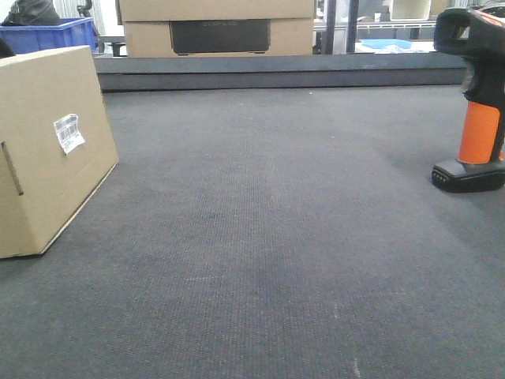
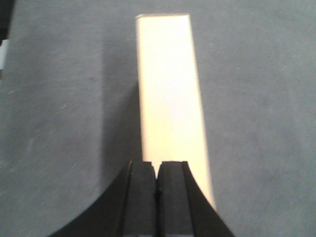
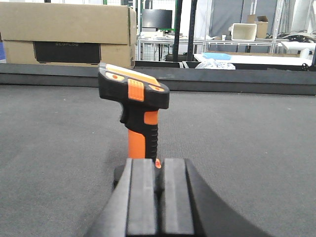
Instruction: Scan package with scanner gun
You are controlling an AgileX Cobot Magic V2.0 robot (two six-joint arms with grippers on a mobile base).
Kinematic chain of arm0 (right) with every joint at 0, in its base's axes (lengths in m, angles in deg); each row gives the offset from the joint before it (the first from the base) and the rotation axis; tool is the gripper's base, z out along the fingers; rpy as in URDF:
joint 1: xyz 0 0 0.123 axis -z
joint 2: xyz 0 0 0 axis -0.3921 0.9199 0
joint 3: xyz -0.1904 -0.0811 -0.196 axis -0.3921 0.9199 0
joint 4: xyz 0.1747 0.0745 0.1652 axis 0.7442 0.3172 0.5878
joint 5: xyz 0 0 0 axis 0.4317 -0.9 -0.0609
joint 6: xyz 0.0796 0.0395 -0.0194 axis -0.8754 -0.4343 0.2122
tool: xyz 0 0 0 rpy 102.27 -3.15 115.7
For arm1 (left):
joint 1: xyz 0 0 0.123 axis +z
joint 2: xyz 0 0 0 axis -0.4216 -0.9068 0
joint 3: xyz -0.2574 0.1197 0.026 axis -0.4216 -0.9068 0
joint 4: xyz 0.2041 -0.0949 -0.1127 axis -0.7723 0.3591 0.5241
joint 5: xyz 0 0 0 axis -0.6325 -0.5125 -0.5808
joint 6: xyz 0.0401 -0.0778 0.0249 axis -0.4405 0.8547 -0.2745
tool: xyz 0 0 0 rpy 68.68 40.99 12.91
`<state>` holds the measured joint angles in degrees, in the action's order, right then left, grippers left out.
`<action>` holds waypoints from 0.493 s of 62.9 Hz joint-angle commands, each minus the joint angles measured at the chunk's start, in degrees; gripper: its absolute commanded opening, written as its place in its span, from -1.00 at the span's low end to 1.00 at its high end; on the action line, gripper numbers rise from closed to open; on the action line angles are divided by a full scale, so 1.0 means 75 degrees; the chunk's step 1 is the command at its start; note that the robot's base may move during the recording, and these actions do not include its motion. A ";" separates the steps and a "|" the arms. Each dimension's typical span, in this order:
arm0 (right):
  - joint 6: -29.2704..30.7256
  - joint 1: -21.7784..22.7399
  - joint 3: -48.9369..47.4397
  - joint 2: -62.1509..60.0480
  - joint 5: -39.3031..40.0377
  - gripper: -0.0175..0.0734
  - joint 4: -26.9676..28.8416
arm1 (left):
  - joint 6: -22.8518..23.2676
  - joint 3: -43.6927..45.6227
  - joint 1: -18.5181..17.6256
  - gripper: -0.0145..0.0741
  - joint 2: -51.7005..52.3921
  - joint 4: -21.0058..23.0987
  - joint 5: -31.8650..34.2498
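1. The jaws of the left gripper (image 2: 158,197) are pressed together with nothing between them. The same is seen on the right gripper (image 3: 158,197) — both are empty.
2. Straight ahead of the right jaws, and near, the scanner gun (image 3: 137,106) is found upright on its black base, with the orange handle vertical.
3. Just ahead of the left jaws the package (image 2: 168,94) is set on an edge, and its long narrow top face runs straight away from the gripper. Whether it is touched cannot be told.
4. In the front view the white label (image 1: 69,133) is seen on the broad face turned toward the gun. The two things are well apart on the dark mat (image 1: 268,237).
5. The right arm is judged the nearer one for the gun — its jaws would have to be opened first, then closed across the vertical handle.
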<state>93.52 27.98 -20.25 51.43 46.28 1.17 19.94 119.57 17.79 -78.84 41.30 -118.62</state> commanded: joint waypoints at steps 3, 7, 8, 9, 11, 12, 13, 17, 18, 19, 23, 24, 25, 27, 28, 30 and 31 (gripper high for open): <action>0.0016 -0.0020 0.0003 -0.0026 0.0165 -0.97 0.0027 | 0.1064 0.0480 -0.0438 -0.92 -0.0615 -0.0714 -0.0362; 0.0016 -0.0020 0.0003 -0.0026 0.0165 -0.97 0.0027 | 0.1135 0.0497 -0.0479 -0.92 -0.0792 -0.0579 -0.0423; 0.0016 -0.0020 0.0003 -0.0026 0.0165 -0.97 0.0027 | 0.1135 0.0497 -0.0479 -0.92 -0.0826 -0.0512 -0.0422; 0.0016 -0.0020 0.0003 -0.0026 0.0165 -0.97 0.0027 | 0.1135 0.0497 -0.0479 -0.92 -0.0872 -0.0409 -0.0438; 0.0016 -0.0020 0.0003 -0.0026 0.0165 -0.97 0.0027 | 0.1135 0.0497 -0.0479 -0.92 -0.0915 -0.0254 -0.0438; 0.0016 -0.0020 0.0003 -0.0026 0.0165 -0.97 0.0027 | 0.1135 0.0497 -0.0479 -0.92 -0.0937 -0.0234 -0.0438; 0.0016 -0.0020 0.0003 -0.0026 0.0165 -0.97 0.0027 | 0.1135 0.0497 -0.0479 -0.92 -0.0938 -0.0199 -0.0438; 0.0016 -0.0020 0.0003 -0.0026 0.0165 -0.97 0.0027 | 0.1135 0.0497 -0.0479 -0.92 -0.0966 -0.0199 -0.0438; 0.0016 -0.0020 0.0003 -0.0026 0.0165 -0.97 0.0027 | 0.1135 0.0497 -0.0479 -0.92 -0.0966 -0.0199 -0.0438; 0.0016 -0.0020 0.0003 -0.0026 0.0165 -0.97 0.0027 | 0.1135 0.0497 -0.0479 -0.91 -0.0966 -0.0199 -0.0451; 0.0016 -0.0020 0.0003 -0.0026 0.0165 -0.97 0.0027 | 0.1108 0.0497 -0.0479 -0.78 -0.0966 -0.0199 -0.0451; 0.0016 -0.0020 0.0003 -0.0026 0.0165 -0.97 0.0027 | 0.1103 0.0497 -0.0479 -0.74 -0.0966 -0.0199 -0.0451; 0.0016 -0.0020 0.0003 -0.0026 0.0165 -0.97 0.0027 | 0.1090 0.0497 -0.0479 -0.66 -0.0966 -0.0199 -0.0451; 0.0016 -0.0020 0.0003 -0.0026 0.0165 -0.97 0.0027 | 0.1090 0.0497 -0.0479 -0.53 -0.0966 -0.0199 -0.0451; 0.0016 -0.0020 0.0003 -0.0026 0.0165 -0.97 0.0027 | 0.1090 0.0497 -0.0479 -0.42 -0.0977 -0.0199 -0.0451; 0.0016 -0.0020 0.0003 -0.0026 0.0165 -0.97 0.0027 | 0.1090 0.0497 -0.0479 -0.21 -0.0977 -0.0199 -0.0451; 0.0016 -0.0020 0.0003 -0.0026 0.0165 -0.97 0.0027 | 0.1090 0.0497 -0.0479 -0.12 -0.0997 -0.0199 -0.0451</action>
<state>93.52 27.98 -20.25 51.43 46.28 1.17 27.85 122.80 14.55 -86.35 39.33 -122.06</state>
